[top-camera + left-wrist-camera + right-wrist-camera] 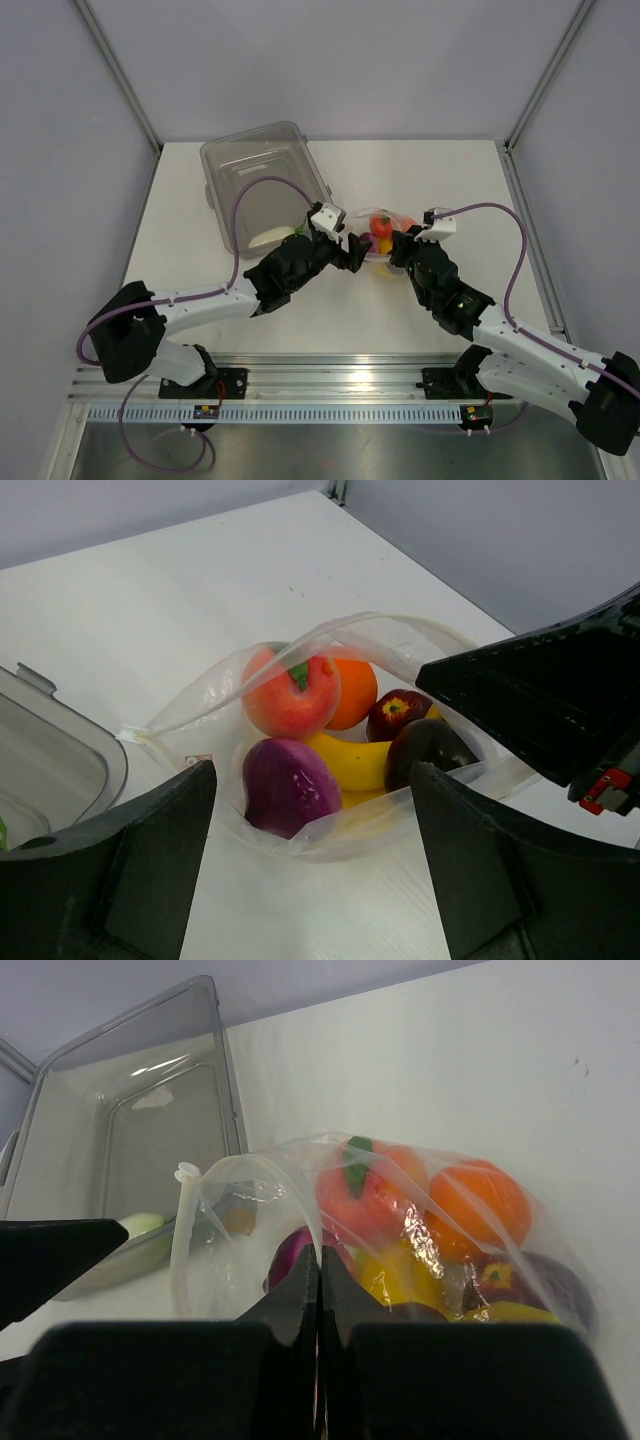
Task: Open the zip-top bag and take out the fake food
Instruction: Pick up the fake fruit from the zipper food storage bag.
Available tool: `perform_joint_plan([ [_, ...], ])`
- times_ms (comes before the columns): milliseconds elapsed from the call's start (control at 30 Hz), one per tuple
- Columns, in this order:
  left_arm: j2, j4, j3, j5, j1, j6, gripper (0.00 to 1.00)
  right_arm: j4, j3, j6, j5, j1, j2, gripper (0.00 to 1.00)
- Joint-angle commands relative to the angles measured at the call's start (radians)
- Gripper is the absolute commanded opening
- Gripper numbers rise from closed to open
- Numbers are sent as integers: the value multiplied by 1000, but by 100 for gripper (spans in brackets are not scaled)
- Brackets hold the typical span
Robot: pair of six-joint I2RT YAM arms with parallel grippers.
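The zip-top bag [384, 236] lies mid-table with its mouth gaping toward my left gripper [350, 252]. Through the opening [330, 630] I see the fake food: a peach [290, 695], an orange [352, 690], a purple round piece [290, 785], a yellow banana [350, 760], a dark red apple [397, 712] and a dark piece [430, 745]. My left gripper [312, 780] stands open right at the bag's near lip, holding nothing. My right gripper [320, 1252] is shut on the bag's upper film [250, 1190], holding the mouth up.
A rigid clear tub [262, 180] stands just left of the bag, with a pale radish-like piece [140, 1225] lying in it. The tub's corner [60, 740] is close beside my left finger. Grey walls close off the table's far edge and both sides.
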Motion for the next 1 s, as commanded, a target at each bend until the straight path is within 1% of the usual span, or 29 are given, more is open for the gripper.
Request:
perform_joint_plan([
  [0,35,32,56,30,-5,15,81,10,54,-21,-14,17,-20,0],
  [267,119,35,102,55,-4,-12,81,10,48,-17,-37,17,-41,0],
  [400,151,40,119,84,-2,-22,81,11,48,-17,-46,17,-38,3],
  [500,177,41,132,98,-2,-25,81,10,48,-17,-43,17,-38,11],
  [533,182,40,136,102,-2,-27,81,10,48,-15,-40,17,-40,20],
  [600,194,40,142,119,-1,-27,81,10,42,-15,-23,17,-48,27],
  [700,205,26,151,127,-1,-21,81,11,36,-6,-2,17,-57,30],
  [800,219,21,155,133,10,-28,81,16,25,0,28,17,-64,30],
  [933,223,20,138,148,28,-64,80,18,14,15,75,17,-80,32],
  [967,220,28,129,154,31,-79,80,18,11,21,86,17,-89,34],
])
